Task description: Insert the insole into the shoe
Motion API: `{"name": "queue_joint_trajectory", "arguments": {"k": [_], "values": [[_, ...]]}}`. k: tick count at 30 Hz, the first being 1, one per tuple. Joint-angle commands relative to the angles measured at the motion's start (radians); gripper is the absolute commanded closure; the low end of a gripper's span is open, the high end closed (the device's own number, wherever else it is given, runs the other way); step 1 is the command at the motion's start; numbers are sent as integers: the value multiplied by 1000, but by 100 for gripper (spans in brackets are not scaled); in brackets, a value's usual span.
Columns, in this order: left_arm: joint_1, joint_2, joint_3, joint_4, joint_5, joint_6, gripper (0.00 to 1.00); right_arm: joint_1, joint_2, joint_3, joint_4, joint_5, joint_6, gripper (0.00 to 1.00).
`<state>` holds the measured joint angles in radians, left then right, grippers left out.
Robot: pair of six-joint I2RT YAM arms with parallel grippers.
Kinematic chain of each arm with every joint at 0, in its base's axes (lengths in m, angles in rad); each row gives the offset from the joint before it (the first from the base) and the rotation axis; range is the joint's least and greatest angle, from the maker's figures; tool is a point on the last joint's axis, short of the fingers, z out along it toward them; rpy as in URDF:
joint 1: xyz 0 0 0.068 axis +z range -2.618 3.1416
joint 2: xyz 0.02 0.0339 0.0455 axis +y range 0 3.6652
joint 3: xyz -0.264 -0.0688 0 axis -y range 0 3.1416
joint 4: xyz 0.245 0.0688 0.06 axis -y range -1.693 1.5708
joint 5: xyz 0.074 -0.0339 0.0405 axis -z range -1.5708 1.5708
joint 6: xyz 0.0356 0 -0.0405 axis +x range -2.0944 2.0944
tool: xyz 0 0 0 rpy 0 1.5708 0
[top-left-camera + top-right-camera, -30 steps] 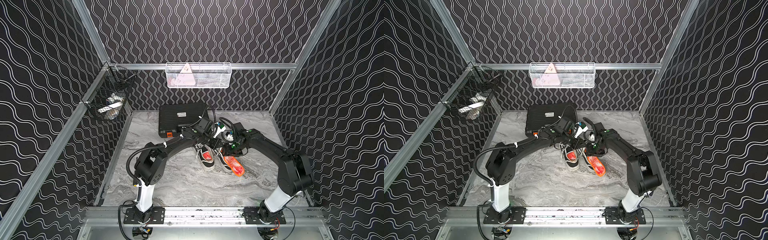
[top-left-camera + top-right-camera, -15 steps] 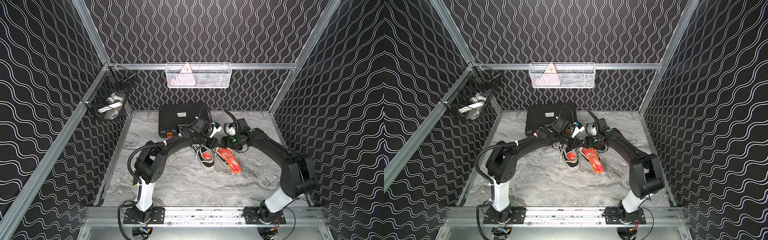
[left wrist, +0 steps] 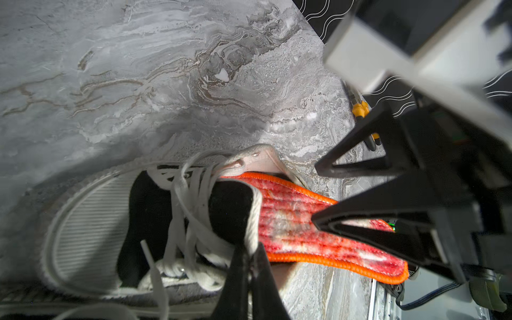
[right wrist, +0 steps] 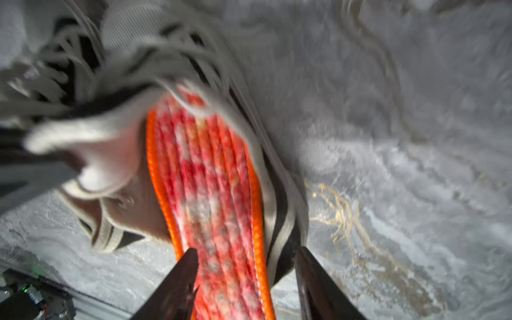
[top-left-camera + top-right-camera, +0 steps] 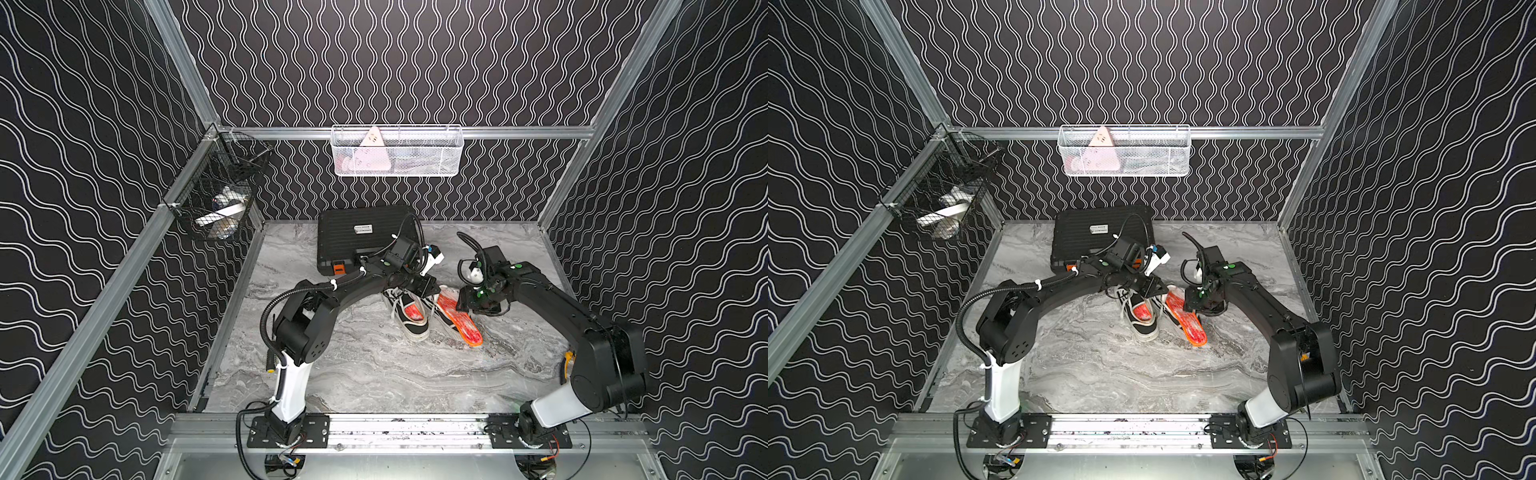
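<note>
A black shoe (image 3: pixel 91 221) with white laces and a ribbed white toe cap lies mid-table; its striped side wall (image 4: pixel 279 221) shows in the right wrist view. The red insole (image 5: pixel 459 322) (image 5: pixel 1185 322) (image 3: pixel 291 221) (image 4: pixel 210 180), edged in orange, has one end tucked under the tongue. Its other end sticks out past the heel. My left gripper (image 5: pixel 430 286) (image 5: pixel 1156 286) (image 3: pixel 248 249) is shut on the tongue's white-trimmed edge. My right gripper (image 5: pixel 461 305) (image 5: pixel 1190 305) (image 3: pixel 314 194) (image 4: pixel 246 257) is open, its fingers either side of the insole's free part.
A second shoe (image 5: pixel 409 324) (image 5: pixel 1140 320) with a red insole inside lies just left of the loose insole. A black case (image 5: pixel 361 237) sits behind the arms. A white wire basket (image 5: pixel 397 151) and a black one (image 5: pixel 220 199) hang on the walls. Yellow-handled pliers (image 3: pixel 360 110) lie near the right edge.
My right gripper rose and opened wider half a second ago, then came back down over the insole with its jaws narrower. The insole shifted slightly. The left gripper stayed put.
</note>
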<state>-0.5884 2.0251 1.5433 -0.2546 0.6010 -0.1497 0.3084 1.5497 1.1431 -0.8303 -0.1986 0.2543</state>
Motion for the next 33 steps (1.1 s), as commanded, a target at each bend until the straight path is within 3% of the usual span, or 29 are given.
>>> {"name": "queue_joint_trajectory", "arguments": {"k": [1, 7, 17, 27, 33], "values": [[2, 8, 21, 57, 26, -10, 100, -4, 4, -3, -49, -47, 38, 41], [2, 7, 18, 80, 21, -17, 100, -9, 54, -3, -73, -120, 71, 60], [-3, 9, 8, 95, 101, 19, 100, -11, 45, 16, -52, -94, 81, 90], [-33, 27, 23, 89, 159, 60, 100, -10, 105, 86, -43, -17, -7, 90], [-32, 53, 56, 46, 57, 64, 100, -10, 104, 105, -107, -19, -18, 69]]}}
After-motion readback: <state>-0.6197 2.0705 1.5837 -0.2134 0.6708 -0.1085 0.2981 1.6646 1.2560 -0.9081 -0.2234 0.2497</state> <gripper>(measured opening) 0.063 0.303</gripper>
